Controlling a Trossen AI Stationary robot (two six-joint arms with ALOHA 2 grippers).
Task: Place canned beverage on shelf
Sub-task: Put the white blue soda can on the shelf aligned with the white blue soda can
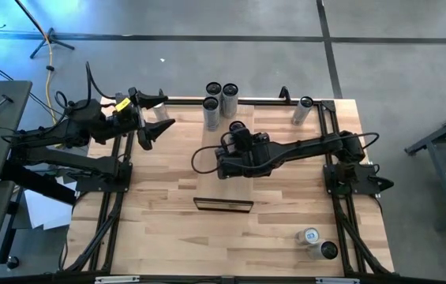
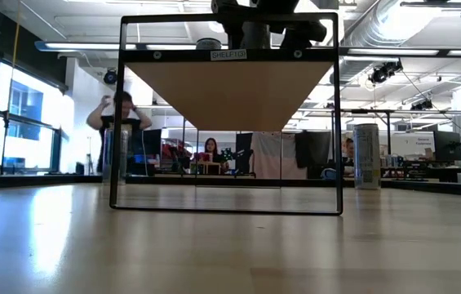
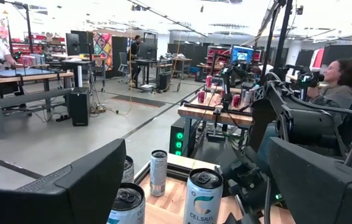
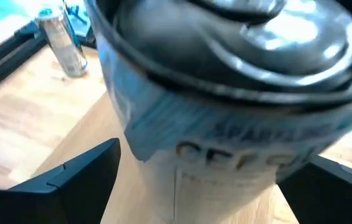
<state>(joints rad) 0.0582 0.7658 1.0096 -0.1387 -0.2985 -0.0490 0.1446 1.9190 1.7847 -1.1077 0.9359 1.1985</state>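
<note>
**A:** Where does the silver, blue-labelled aluminium can [image 4: 225, 93] lie from your right gripper [image 4: 213, 155]?

**B:** Right between its fingers. They are spread, one on each side of the can. I see a sliver of gap on both sides, so I judge it is not pinched yet, though the close view is poor.

**A:** Which way does the can point?

**B:** It stands upright with its long axis vertical. The lid faces up, toward your wrist, so the fingers would close across its round body.

**A:** And the pale wooden shelf board in its black metal frame [image 2: 230, 90]?

**B:** Under your hand. The low view shows the right arm above the board. I cannot tell whether the can's base rests on it.

**A:** The other arm?

**B:** Your left gripper [image 1: 162, 113] waits at the table's far left edge, well apart from the can. Its fingers are spread and hold nothing. The right arm is far nearer, so the move belongs to it.
</note>
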